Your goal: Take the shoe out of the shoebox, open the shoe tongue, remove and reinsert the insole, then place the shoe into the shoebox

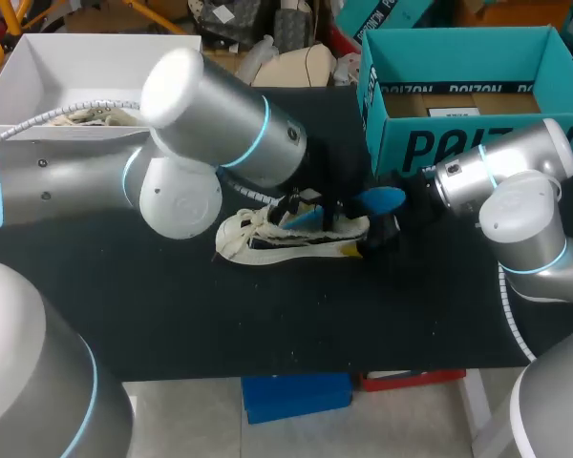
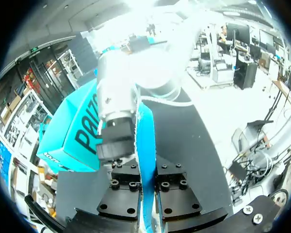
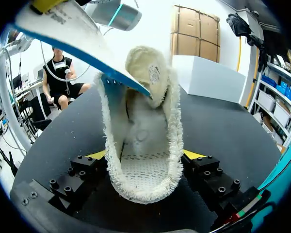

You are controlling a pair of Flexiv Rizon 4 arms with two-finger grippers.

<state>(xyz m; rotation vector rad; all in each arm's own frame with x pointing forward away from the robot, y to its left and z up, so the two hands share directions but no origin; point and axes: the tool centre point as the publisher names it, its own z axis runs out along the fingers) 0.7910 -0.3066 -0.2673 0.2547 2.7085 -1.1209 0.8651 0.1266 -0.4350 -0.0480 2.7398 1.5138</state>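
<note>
Nearest your right wrist camera, the white fleece-lined low shoe (image 3: 143,145) rests on the black cloth-covered table (image 1: 172,315). Its heel collar is pinched from both sides by the right gripper (image 3: 144,156), while the left gripper (image 2: 146,187) is closed on the thin blue foam insole (image 2: 146,141) slanting over the shoe's mouth. Judge both light and soft: the collar will squash and the insole will bend, so hold the firmer heel and the insole's end. You have two shoes, one insole, one teal cardboard shoebox (image 1: 477,143) just beyond, and one white open box (image 1: 38,67) well apart.

On the table (image 1: 172,315), shoe (image 1: 291,234) at middle, insole (image 1: 377,200) over its heel, shoebox (image 1: 458,143) behind right
</note>
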